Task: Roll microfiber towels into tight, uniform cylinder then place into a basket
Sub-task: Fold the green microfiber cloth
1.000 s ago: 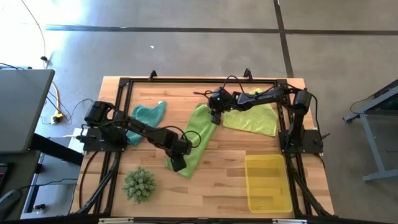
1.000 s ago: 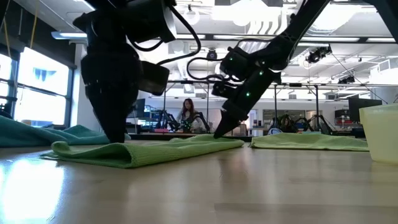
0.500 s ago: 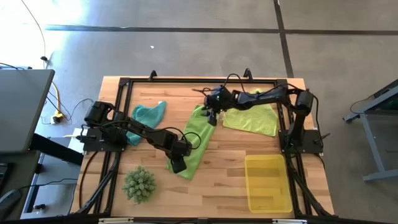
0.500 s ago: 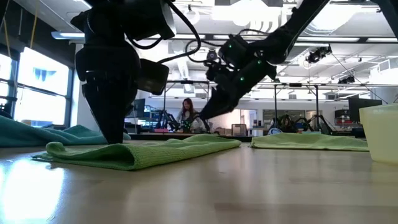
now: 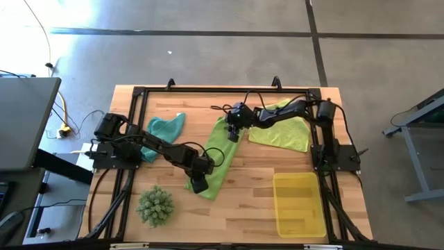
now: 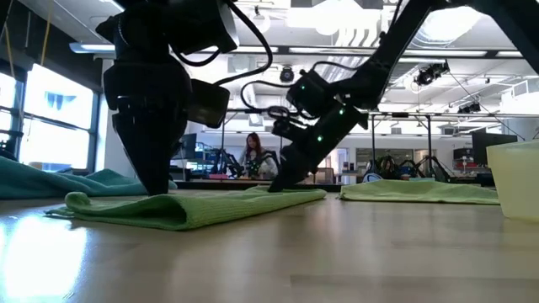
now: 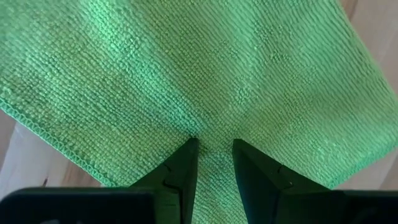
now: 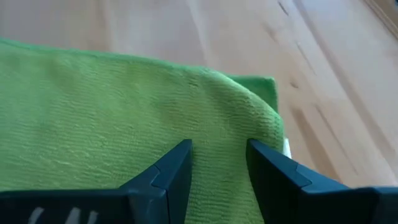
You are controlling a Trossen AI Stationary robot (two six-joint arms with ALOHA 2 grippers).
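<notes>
Right gripper (image 5: 234, 134) shifted left across the bright green towel (image 5: 216, 157) since a second ago, tips now down on the cloth instead of lifted; left gripper (image 5: 198, 182) unchanged. Wooden table (image 5: 257, 187) carrying everything. Bright green towel spread long at table centre. Pale yellow-green towel (image 5: 283, 130) flat beside it on the right. Yellow basket (image 5: 300, 203) at front right, well apart from towels. Teal towel (image 5: 162, 130) crumpled at left. Spiky green ball (image 5: 155, 205) front left. Left fingers (image 7: 180, 168) slightly parted, pressing a fold of green towel at its near end. Right fingers (image 8: 171, 171) slightly parted, both over the cloth, short of the towel's far edge.
</notes>
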